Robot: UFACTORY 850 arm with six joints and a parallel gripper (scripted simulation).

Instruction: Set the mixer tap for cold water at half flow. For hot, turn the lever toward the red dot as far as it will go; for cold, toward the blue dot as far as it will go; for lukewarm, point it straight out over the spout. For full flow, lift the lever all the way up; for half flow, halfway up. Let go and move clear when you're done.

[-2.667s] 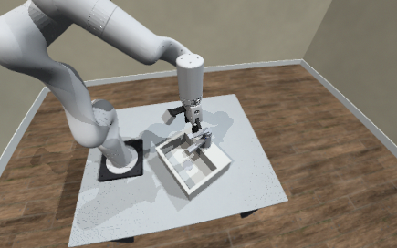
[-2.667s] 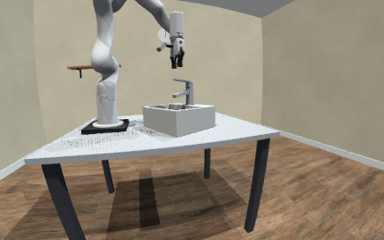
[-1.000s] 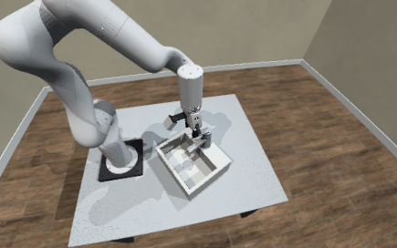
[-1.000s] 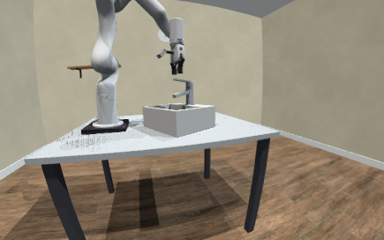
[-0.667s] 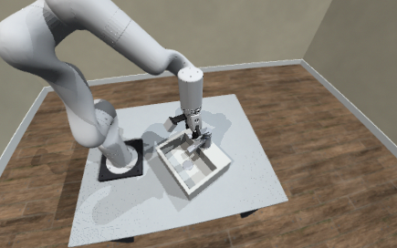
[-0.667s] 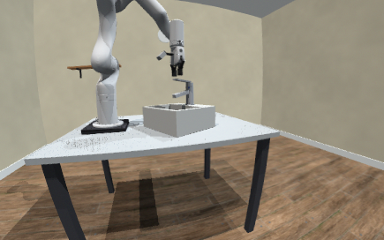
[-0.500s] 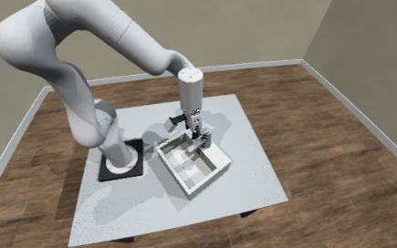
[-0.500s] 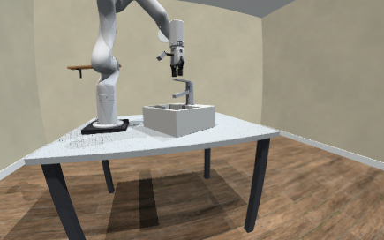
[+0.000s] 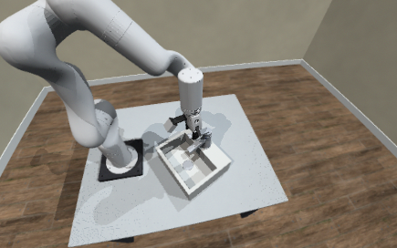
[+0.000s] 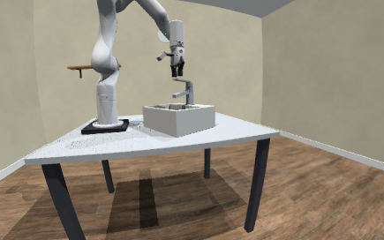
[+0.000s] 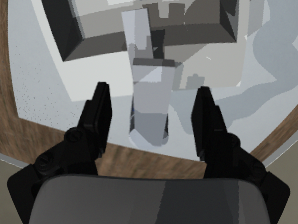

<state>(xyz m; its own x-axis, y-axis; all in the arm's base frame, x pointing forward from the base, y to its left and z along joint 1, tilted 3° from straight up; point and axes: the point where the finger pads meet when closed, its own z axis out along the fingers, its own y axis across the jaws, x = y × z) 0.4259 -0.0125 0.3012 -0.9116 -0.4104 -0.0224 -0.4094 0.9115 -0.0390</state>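
Observation:
A grey mixer tap [image 10: 188, 92] stands at the back edge of a white sink basin [image 10: 179, 116] on the table. Its lever [image 10: 181, 80] lies flat and points out over the spout [image 10: 179, 94]. In the top view the tap [image 9: 204, 140] stands on the basin's far rim. My gripper [image 10: 177, 73] points straight down, open and empty, a little above the lever. In the wrist view the tap's top [image 11: 149, 117] lies between my two black fingers, with the spout [image 11: 136, 30] running out over the basin. I cannot make out the red and blue dots.
The arm's black base plate [image 9: 120, 160] sits on the table left of the basin [image 9: 193, 164]. A drain [image 9: 187, 164] shows in the basin floor. A small wooden shelf [image 10: 81, 67] hangs on the back wall behind the arm.

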